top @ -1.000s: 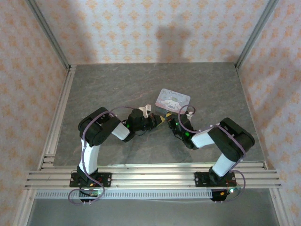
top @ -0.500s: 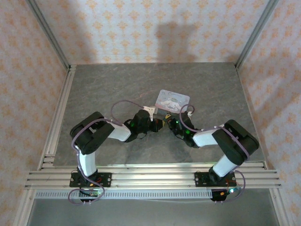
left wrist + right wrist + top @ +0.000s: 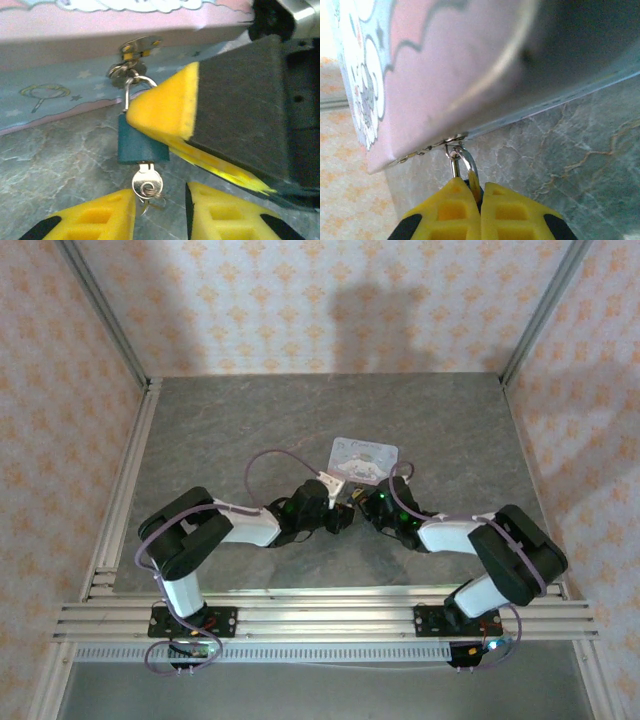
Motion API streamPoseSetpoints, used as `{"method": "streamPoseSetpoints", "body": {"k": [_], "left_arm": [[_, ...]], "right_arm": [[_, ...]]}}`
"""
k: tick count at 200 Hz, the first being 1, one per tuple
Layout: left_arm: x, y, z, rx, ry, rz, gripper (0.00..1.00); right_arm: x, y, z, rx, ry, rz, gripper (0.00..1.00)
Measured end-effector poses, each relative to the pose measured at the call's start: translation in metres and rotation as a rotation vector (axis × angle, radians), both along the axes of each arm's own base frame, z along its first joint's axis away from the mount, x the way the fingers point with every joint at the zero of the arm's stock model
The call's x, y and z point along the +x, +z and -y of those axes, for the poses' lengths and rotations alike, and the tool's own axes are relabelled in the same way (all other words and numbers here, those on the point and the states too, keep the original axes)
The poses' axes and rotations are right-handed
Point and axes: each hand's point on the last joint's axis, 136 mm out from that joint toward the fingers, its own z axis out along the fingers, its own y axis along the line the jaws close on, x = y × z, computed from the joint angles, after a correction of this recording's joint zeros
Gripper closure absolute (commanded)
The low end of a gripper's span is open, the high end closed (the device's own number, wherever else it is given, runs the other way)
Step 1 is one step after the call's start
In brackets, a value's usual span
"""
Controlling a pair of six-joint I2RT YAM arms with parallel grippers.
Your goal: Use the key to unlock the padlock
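Observation:
The padlock [image 3: 142, 145] has a small blue body, and its thin shackle [image 3: 131, 92] hangs through the hasp of the pale-blue tin [image 3: 60, 100]. The key [image 3: 147, 182] sticks in the bottom of the padlock, with a small wire ring through its head. My left gripper [image 3: 160, 215] is open just below the key, and the key's head sits by the left fingertip without being clamped. My right gripper [image 3: 481, 200] is shut on the padlock's shackle, which rises from its fingers. In the top view both grippers meet just below the tin [image 3: 365, 458].
The tin lies on the grey marbled table [image 3: 230, 430], near its middle. Aluminium rails [image 3: 120, 500] run along the left and near edges. Patterned walls close off the back and both sides.
The left arm has folded lower, with its elbow swung left and its wrist turned. The right arm has swung its elbow further right. The tin has shifted slightly nearer.

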Motion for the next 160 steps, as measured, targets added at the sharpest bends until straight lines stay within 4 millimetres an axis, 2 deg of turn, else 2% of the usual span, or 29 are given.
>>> {"method": "streamPoseSetpoints", "body": {"k": [30,62,106,160], "left_arm": [[-0.003,0.018,0.001,-0.023,-0.005,0.019,0.58],[-0.004,0.035,-0.005,-0.051,0.010,0.035,0.58],[0.000,0.027,-0.018,-0.070,0.074,-0.024,0.58],[-0.001,0.015,-0.017,-0.088,0.097,-0.087,0.59]], "right_arm": [[0.000,0.002,0.006,-0.063,0.069,-0.008,1.00],[-0.003,0.000,0.013,-0.132,0.142,-0.015,1.00],[-0.002,0.000,0.019,-0.212,0.230,-0.012,1.00],[-0.002,-0.002,0.019,-0.286,0.308,-0.009,1.00]]}}
